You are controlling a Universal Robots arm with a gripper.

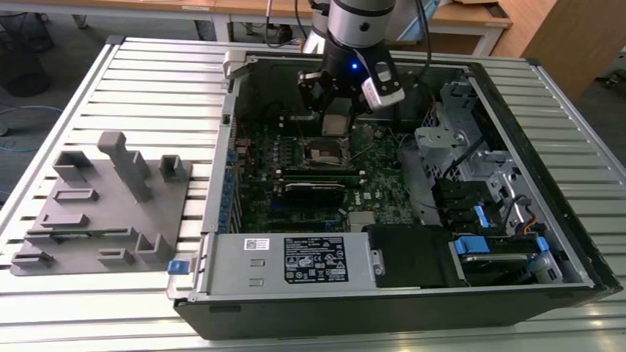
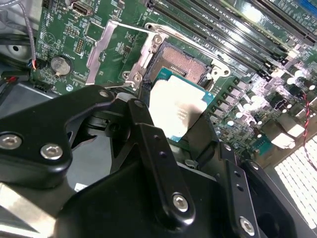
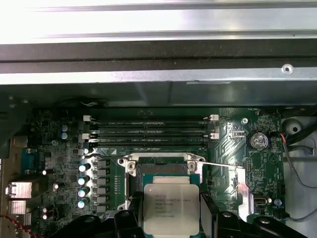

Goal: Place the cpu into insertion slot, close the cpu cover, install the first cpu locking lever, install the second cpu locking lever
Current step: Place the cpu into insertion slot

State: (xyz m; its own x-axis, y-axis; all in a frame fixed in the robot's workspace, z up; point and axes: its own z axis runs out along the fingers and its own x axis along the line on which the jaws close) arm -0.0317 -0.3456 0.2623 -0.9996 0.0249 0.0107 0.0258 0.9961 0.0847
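Silvery cpu (image 3: 171, 208), clamped in gripper (image 3: 171, 224), held just above open slot (image 3: 161, 168); cover (image 2: 97, 49) swung up. Placement step; square alignment with slot judged necessary.

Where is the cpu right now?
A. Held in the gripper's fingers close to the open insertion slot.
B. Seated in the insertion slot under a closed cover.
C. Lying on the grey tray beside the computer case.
A: in the first wrist view the cpu sits clamped between the fingers of the gripper, and the insertion slot past it is bare.
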